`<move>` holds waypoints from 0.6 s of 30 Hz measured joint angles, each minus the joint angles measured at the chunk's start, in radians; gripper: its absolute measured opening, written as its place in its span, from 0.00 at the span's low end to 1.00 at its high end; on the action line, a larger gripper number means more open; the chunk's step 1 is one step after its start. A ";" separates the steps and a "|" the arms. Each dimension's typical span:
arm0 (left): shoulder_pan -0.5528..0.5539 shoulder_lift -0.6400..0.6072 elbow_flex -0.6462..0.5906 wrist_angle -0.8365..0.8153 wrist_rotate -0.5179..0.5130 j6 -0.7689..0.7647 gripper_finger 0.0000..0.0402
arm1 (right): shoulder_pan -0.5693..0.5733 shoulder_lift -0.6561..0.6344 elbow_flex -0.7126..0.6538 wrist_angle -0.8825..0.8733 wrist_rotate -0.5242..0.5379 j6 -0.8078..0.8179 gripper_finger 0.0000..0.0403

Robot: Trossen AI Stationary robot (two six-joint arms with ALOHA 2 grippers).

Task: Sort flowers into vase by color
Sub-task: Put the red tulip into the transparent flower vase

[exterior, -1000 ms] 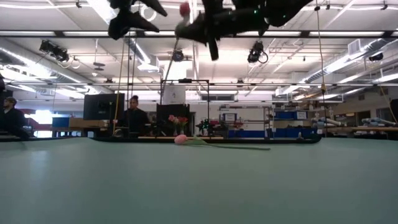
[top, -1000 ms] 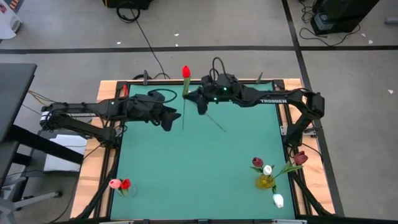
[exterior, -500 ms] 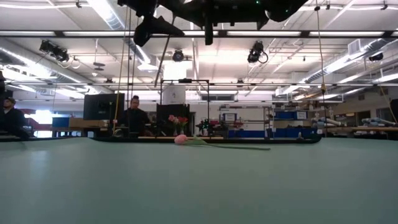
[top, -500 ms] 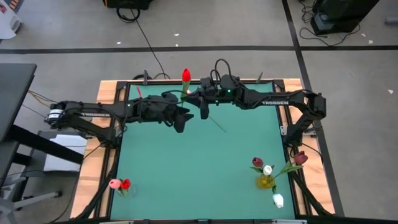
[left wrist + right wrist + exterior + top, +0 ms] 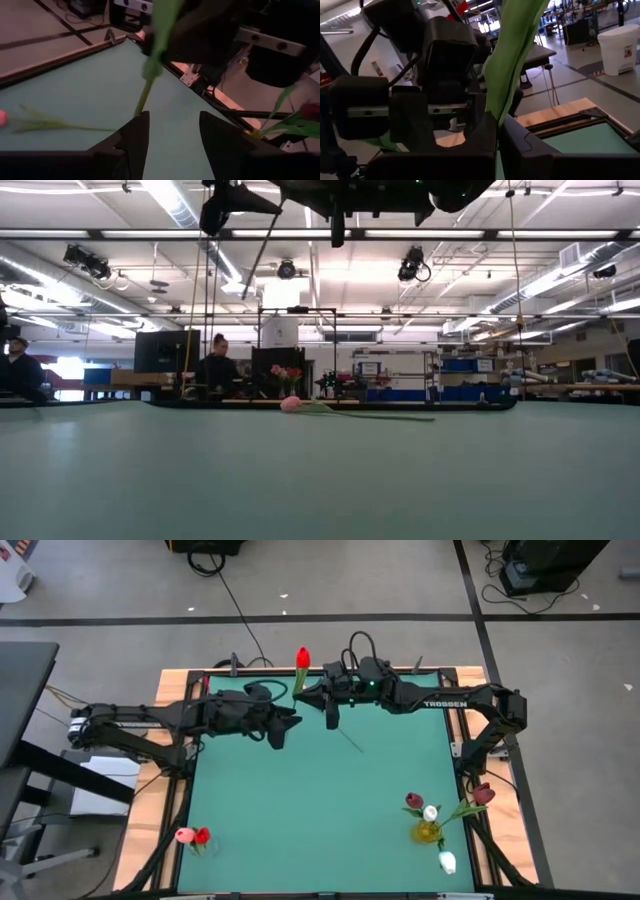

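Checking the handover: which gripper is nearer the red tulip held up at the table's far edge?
Right. The right gripper is shut on the red tulip's stem. The left gripper sits beside the stem's lower end, jaws open, not gripping.

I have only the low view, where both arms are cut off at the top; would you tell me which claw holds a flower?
Observer: The right claw is shut on the green stem of a red tulip, held above the table's edge.
Operator: Thank you. And the left claw?
Observer: The left claw is open, close to the tulip's hanging stem but not gripping it.
Operator: Where are the sorted flowers?
Observer: At the opposite edge, a yellow vase in the corner on the right arm's side holds maroon and white heads.
Operator: And the other corner?
Observer: Pink and red flowers stand in the corner on the left arm's side.
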 joint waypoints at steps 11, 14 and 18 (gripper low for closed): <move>0.002 -0.010 0.000 -0.003 -0.014 0.025 0.44 | -0.007 0.000 0.000 0.008 -0.026 0.001 0.03; 0.003 -0.010 0.000 -0.006 -0.038 0.045 0.44 | -0.020 0.000 0.000 -0.008 -0.029 0.033 0.03; 0.004 -0.010 0.000 -0.004 -0.089 0.068 0.44 | -0.037 0.000 0.000 -0.038 -0.075 0.065 0.03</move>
